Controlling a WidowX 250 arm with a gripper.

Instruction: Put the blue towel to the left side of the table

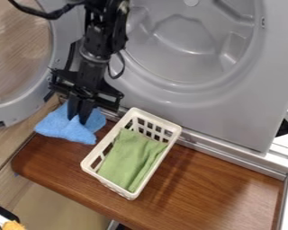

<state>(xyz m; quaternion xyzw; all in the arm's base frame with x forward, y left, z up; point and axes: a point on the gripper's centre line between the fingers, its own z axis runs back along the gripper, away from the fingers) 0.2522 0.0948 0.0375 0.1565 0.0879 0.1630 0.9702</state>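
One blue towel, crumpled, on the rear corner of the wooden counter at the view's left. One black hand, pointing down, its tip at the towel; how far open it was, and whether it had hold of the cloth, could not be told. One white basket, beside the towel, held a green cloth. Behind stood a grey drum machine, door open.

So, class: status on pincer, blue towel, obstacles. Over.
Black pincer down on crumpled blue cloth towel. Towel at view's left end of brown wooden table. White plastic basket, green cloth inside, close beside.
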